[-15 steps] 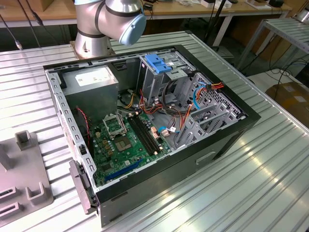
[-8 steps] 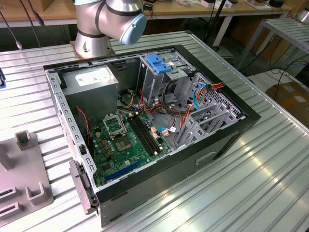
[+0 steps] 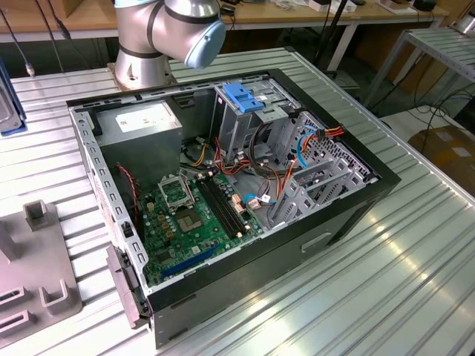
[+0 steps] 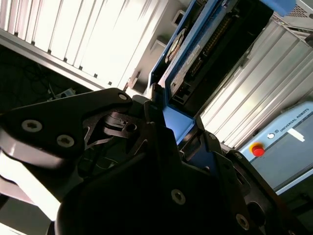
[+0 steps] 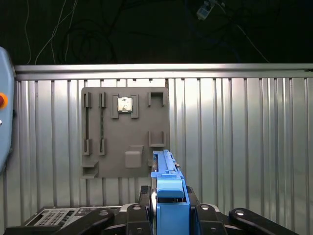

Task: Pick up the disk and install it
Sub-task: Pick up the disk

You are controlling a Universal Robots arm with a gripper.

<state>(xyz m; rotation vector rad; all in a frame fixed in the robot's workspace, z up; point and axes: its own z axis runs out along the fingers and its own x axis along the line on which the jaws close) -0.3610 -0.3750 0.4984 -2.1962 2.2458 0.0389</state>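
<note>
The disk is a flat drive in a blue plastic carrier frame, and it stands on edge between my fingers in both wrist views. In the first wrist view I see its blue edge end-on, rising from the gripper. My gripper is shut on the disk's lower end, with a dark finger pressed against each side. Below the held disk lie the ribbed metal table and a grey fixture plate.
In the exterior view an open computer case lies on the ribbed table, with a green motherboard, a metal drive cage and a blue latch piece. The grey fixture plate sits at that view's left. A pendant with a red button lies nearby.
</note>
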